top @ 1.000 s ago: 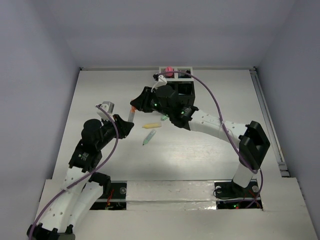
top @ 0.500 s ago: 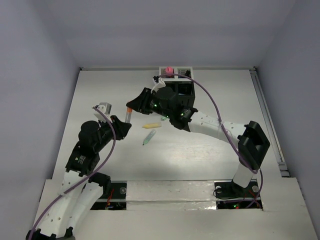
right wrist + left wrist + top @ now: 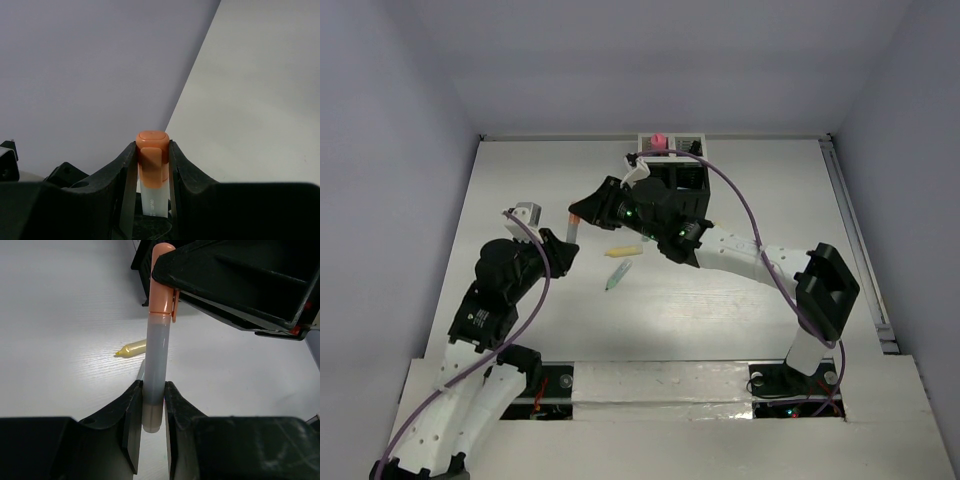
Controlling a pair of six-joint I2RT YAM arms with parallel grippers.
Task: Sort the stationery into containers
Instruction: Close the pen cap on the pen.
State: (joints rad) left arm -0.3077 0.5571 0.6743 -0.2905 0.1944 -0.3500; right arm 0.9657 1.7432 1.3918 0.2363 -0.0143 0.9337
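A marker with a grey barrel and an orange cap (image 3: 573, 222) hangs above the table between both grippers. My left gripper (image 3: 566, 246) is shut on the barrel's lower end (image 3: 153, 405). The right gripper (image 3: 583, 212) is shut on the orange cap (image 3: 151, 152). Below them, a yellow pen (image 3: 623, 251) and a light green pen (image 3: 617, 277) lie on the white table. The mesh containers (image 3: 692, 172) stand at the back, partly hidden by my right arm. A pink tube (image 3: 659, 141) sticks up from a rear compartment.
In the left wrist view the yellow pen (image 3: 132, 348) lies just past the held marker (image 3: 159, 340). Grey walls close the table on the left, back and right. A rail (image 3: 855, 240) runs along the right edge.
The marker, held at both ends, has shifted a little to the left. Both arms moved with it. The pens on the table have not moved.
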